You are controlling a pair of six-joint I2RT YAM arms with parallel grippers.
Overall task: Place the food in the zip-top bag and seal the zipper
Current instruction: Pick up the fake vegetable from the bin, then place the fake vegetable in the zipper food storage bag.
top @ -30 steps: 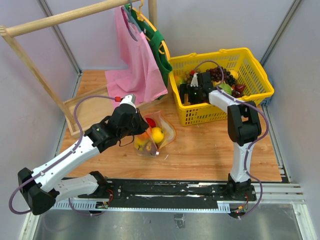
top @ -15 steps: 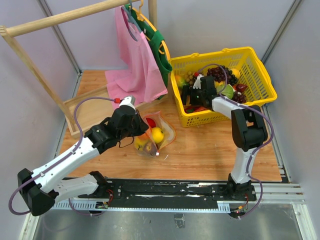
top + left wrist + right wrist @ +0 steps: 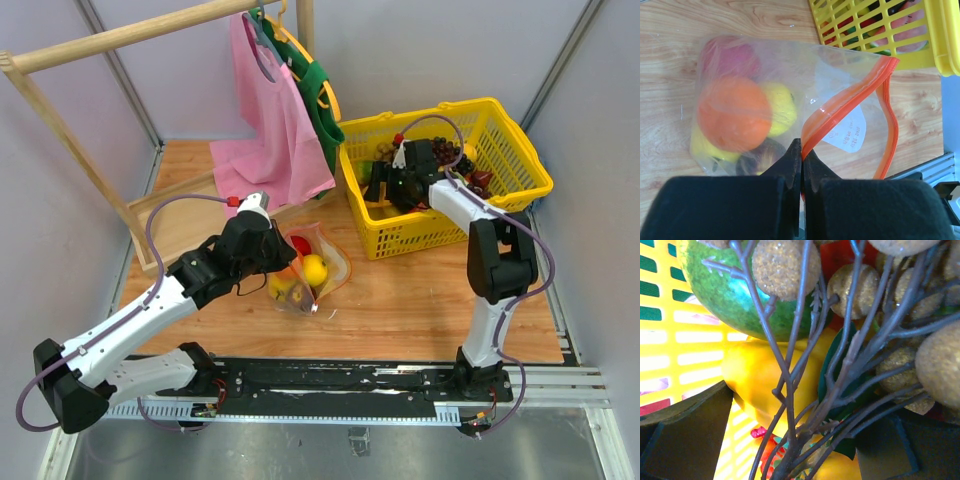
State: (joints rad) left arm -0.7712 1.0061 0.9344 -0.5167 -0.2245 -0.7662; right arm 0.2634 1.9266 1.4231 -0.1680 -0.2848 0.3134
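Note:
The clear zip-top bag (image 3: 318,262) lies on the wood table with its mouth open. In the left wrist view an orange (image 3: 734,113), a yellow piece (image 3: 781,107), a red fruit (image 3: 730,56) and a dark piece show inside the bag (image 3: 790,65). My left gripper (image 3: 802,156) is shut on the red-orange zipper strip (image 3: 840,106) beside the white label (image 3: 846,134); it also shows in the top view (image 3: 280,258). My right gripper (image 3: 380,186) is open inside the yellow basket (image 3: 520,150). Its fingers (image 3: 687,427) straddle fruit stems (image 3: 790,390) in front of a yellow pepper (image 3: 752,372).
The basket holds a green melon-like piece (image 3: 725,295), brown longan-like bunches (image 3: 782,262) and other toy produce. A wooden rack (image 3: 70,130) with a pink cloth bag (image 3: 275,125) and a green one (image 3: 318,95) stands at the back left. Grey walls close in both sides.
My right arm has shifted a little to the right and back inside the basket, and the basket has moved slightly with it. My left gripper has kept its hold on the zipper.

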